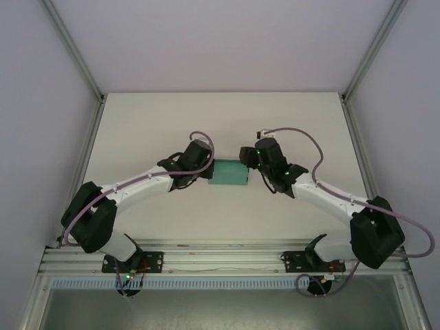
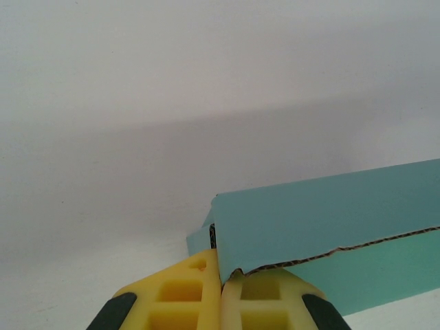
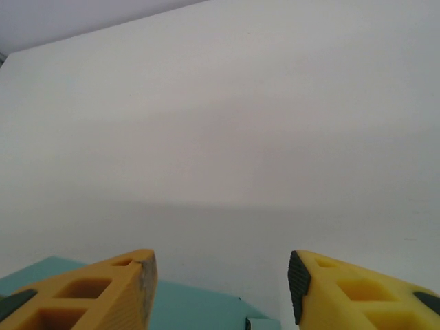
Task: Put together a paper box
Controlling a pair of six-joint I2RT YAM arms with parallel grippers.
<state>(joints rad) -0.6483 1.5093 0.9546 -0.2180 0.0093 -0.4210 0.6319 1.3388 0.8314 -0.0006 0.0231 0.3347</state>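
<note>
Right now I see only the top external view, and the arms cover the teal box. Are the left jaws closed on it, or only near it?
Observer: Closed. In the left wrist view the left gripper has its jaws pressed together on a thin upright panel of the paper box.
Operator: And the right side?
Observer: The right gripper is open. Its jaws stand wide apart, and the box's teal top lies below them, not clamped.
Operator: Is the held panel's edge smooth?
Observer: No, a raw corrugated edge runs along it.

Bare table [image 1: 227,120] beyond and before the paper box [image 1: 229,173]; left pincer [image 2: 220,275], right pincer [image 3: 221,278] at its ends
</note>
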